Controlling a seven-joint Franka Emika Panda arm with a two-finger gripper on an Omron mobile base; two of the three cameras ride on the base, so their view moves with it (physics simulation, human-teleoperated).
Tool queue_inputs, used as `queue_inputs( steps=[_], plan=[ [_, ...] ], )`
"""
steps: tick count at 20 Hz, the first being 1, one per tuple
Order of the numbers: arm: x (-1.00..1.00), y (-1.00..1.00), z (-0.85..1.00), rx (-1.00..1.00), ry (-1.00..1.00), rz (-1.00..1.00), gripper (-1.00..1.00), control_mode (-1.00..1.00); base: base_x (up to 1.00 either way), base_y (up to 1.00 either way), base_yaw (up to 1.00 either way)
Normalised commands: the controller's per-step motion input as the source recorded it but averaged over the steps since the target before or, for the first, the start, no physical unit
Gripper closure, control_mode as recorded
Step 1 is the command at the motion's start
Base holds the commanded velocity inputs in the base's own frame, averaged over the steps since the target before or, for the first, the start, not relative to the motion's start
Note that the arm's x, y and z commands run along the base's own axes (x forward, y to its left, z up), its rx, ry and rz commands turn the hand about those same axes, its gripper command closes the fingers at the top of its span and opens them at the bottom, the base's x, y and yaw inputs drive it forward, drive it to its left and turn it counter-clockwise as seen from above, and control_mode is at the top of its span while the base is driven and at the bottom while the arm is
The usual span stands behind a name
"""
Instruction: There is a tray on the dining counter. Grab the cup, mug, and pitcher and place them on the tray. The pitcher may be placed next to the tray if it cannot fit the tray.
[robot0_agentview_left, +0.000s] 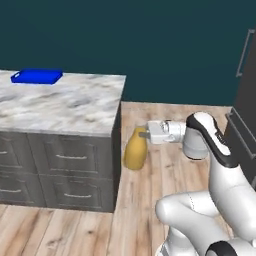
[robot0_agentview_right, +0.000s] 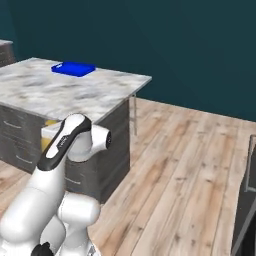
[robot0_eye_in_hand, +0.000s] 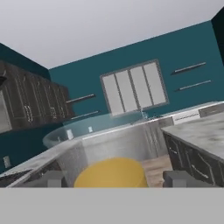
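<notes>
The yellow-orange pitcher (robot0_agentview_left: 135, 150) hangs in the air beside the end of the dining counter (robot0_agentview_left: 65, 105), level with its drawer fronts. My gripper (robot0_agentview_left: 145, 134) reaches in from the right and is shut on the pitcher's neck. In the hand view the pitcher's round yellow top (robot0_eye_in_hand: 111, 173) sits between my two dark fingertips (robot0_eye_in_hand: 52, 178). The bright blue tray (robot0_agentview_left: 37, 76) lies at the far left corner of the marble slab, well away from the pitcher; from the other side the tray (robot0_agentview_right: 73, 68) sits at the far edge of the counter (robot0_agentview_right: 60, 92). The cup and the mug are out of view.
Dark grey drawer fronts (robot0_agentview_left: 70, 165) face me under the counter. A tall dark cabinet (robot0_agentview_left: 245, 100) stands at the right. Open wooden floor (robot0_agentview_right: 180, 150) stretches past the counter's end toward the teal wall.
</notes>
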Motion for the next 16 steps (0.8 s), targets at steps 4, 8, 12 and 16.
queue_inputs(
  steps=[4,8,12,16],
  plan=[
    [0.0,0.0,0.0,0.0,0.0,0.0,1.0,1.0,0.84,-0.55,-0.08],
    [0.0,0.0,0.0,0.0,0.0,0.0,1.0,1.0,1.0,-0.13,-0.18],
    [0.0,0.0,0.0,0.0,0.0,0.0,1.0,1.0,1.0,-0.06,-0.36],
    [0.0,0.0,0.0,0.0,0.0,0.0,1.0,1.0,1.0,-0.02,-0.4]
  ],
)
